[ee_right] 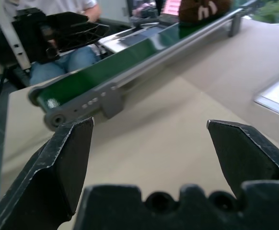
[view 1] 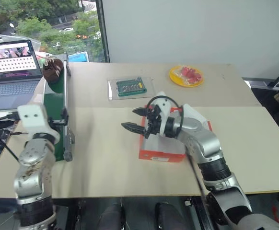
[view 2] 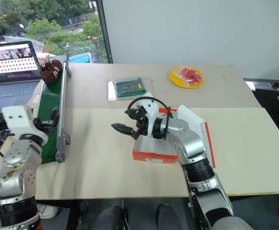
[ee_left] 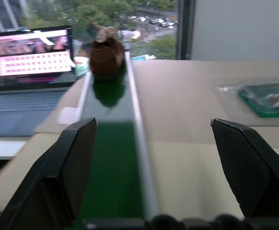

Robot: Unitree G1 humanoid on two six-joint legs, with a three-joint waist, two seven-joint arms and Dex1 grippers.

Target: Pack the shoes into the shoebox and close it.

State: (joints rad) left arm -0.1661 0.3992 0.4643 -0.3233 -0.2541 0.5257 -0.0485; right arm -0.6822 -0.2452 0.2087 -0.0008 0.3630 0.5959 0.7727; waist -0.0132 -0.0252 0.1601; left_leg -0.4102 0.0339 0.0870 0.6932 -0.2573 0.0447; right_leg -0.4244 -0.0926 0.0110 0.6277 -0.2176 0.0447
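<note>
On the pale wooden table (view 1: 106,158), the flat orange-red cardboard shoebox (view 1: 161,154) lies near the middle, its lid standing open toward the right. Above the box's left end hangs the right gripper (view 1: 135,119), its two black fingers spread wide apart with nothing between them, pointing left. At the table's left edge runs a narrow green conveyor belt with grey metal rails (view 1: 62,103). One dark brown fuzzy shoe (view 1: 52,69) sits at the belt's far end, well apart from the box. The left gripper (ee_left: 163,163) hovers over the belt's near end, fingers likewise parted and empty, facing the shoe. Beyond the box lie a clear plastic tray holding a green board (view 1: 129,87) and a yellow plate (view 1: 186,75).
</note>
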